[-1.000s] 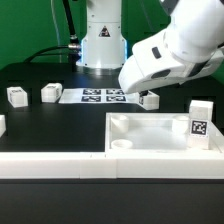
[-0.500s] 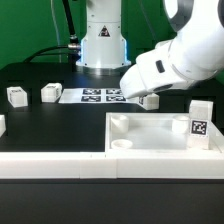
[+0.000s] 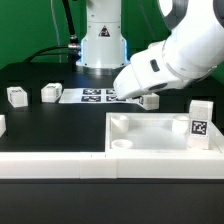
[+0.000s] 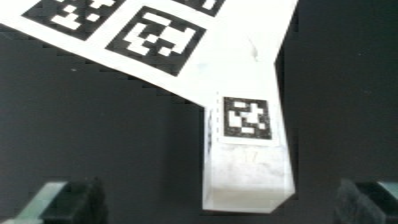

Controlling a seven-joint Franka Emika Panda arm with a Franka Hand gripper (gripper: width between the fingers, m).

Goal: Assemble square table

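Fingers: your fingers (image 4: 63, 200) stand wide apart, one on each side of a leg (image 4: 249, 140), not touching it.
Leg: it lies flat on the black surface (image 3: 60, 125), tag upward, with one end at the marker board (image 3: 95, 96), nearer the far edge.
Square slab: the slab (image 3: 150, 136) lies by the near edge, sockets upward.
Other parts: two more legs (image 3: 17, 96) sit toward the exterior view's left.

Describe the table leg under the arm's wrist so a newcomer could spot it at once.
Find the marker board in front of the robot's base. At its end on the exterior view's right, under the arm's wrist, lies a small white tagged leg. Unlike the legs past the board's opposite end, it sits between the open jaws.
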